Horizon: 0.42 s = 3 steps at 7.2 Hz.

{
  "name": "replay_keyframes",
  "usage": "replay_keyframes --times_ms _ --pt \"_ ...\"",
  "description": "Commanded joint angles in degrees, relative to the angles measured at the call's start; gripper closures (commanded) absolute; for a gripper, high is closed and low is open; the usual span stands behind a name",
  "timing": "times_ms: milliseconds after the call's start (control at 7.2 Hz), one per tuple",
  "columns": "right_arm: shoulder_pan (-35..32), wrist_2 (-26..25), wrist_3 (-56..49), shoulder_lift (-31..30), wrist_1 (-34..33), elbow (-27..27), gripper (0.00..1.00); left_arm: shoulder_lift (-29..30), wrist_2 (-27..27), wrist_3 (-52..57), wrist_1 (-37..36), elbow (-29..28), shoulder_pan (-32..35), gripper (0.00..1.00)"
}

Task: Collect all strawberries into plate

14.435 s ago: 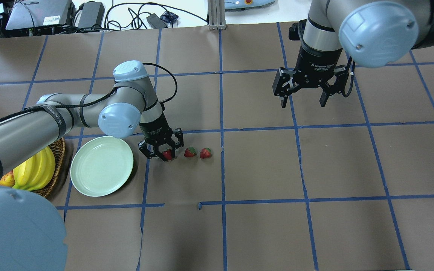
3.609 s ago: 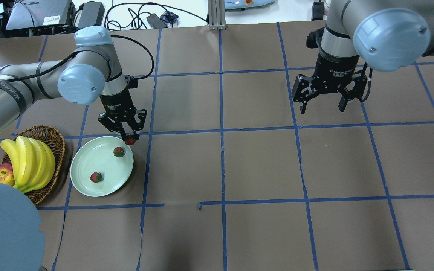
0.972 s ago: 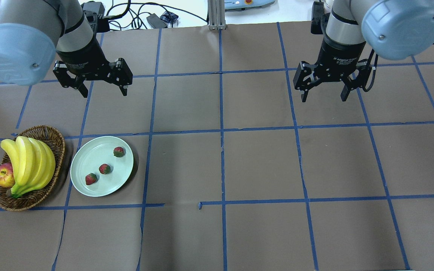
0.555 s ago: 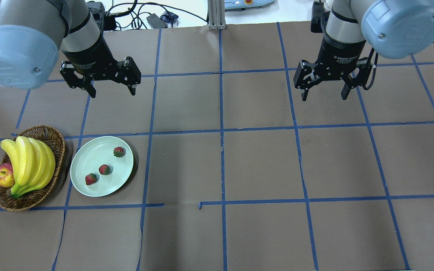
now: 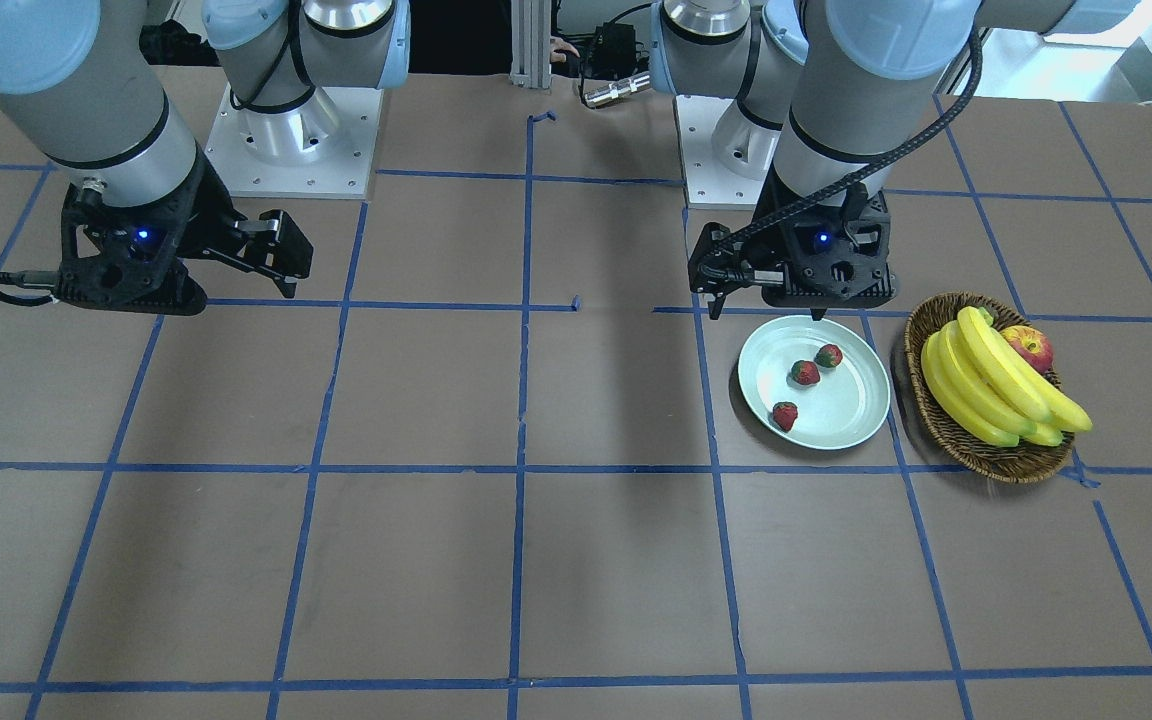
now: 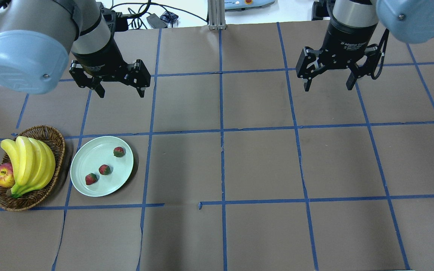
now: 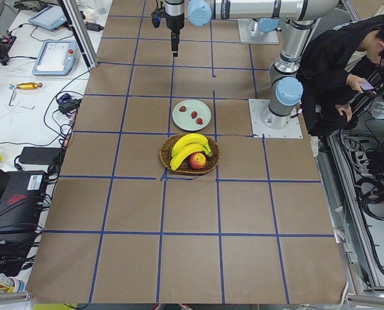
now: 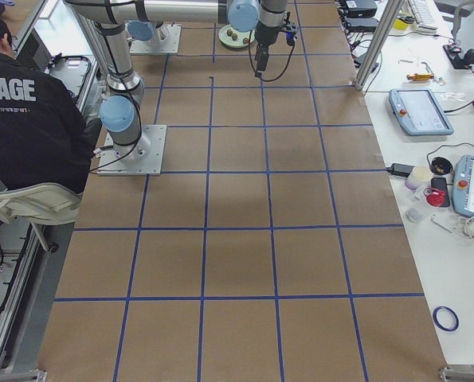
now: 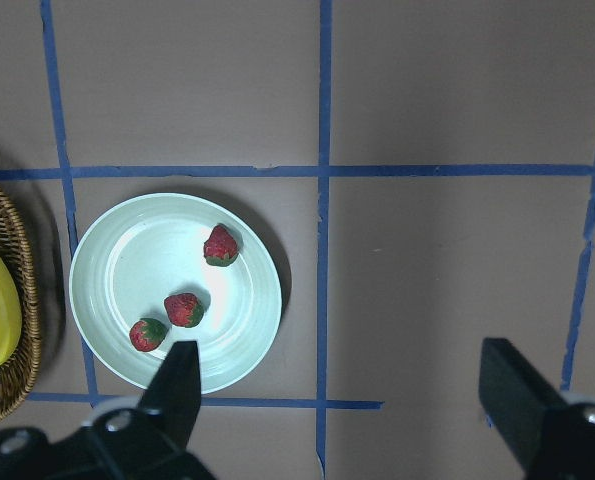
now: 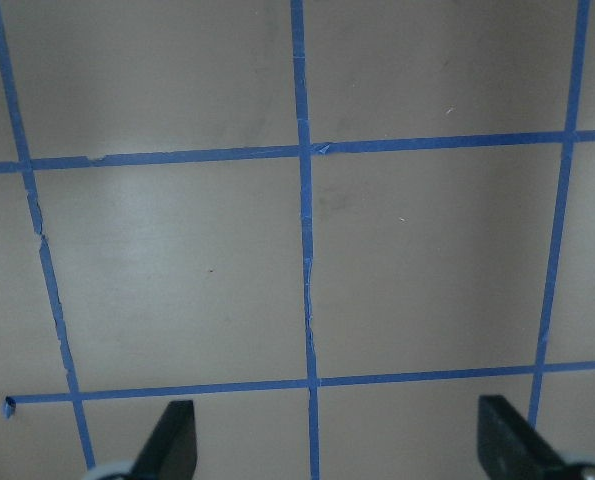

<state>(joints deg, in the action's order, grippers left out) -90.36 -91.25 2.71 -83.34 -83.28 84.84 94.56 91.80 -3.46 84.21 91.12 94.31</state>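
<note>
Since the three small red strawberries point(image 6: 104, 169) lie on the round mint-green plate point(image 6: 83, 156), nothing seems left to collect. Both the nearer left gripper point(image 6: 121, 93), beyond its far rim, and the right gripper point(image 6: 328, 87) gape empty.

"RAGE", white letters, on seated person's black shirt point(image 8: 21, 127).

A person in black point(image 8: 25, 119) sits beside the near arm's base point(image 8: 129, 150) — the plate point(image 8: 226, 42) lies at the table's far end.

A robotics lab — a blue-tape-gridded table point(image 6: 262, 162), with teach pendants point(image 8: 418, 111) and loose cables point(image 7: 57, 108) alongside.
</note>
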Motion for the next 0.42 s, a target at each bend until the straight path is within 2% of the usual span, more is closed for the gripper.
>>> replay_keyframes --times_ms 0,278 --pt "-0.16 0.1 0.1 -0.24 0.14 0.06 0.0 0.36 -1.8 -0.06 0.08 0.2 0.44 0.0" --pt "-0.16 -0.24 0.1 -0.42 0.32 -0.29 0.0 0.36 -2.07 -0.06 0.08 0.46 0.44 0.0"
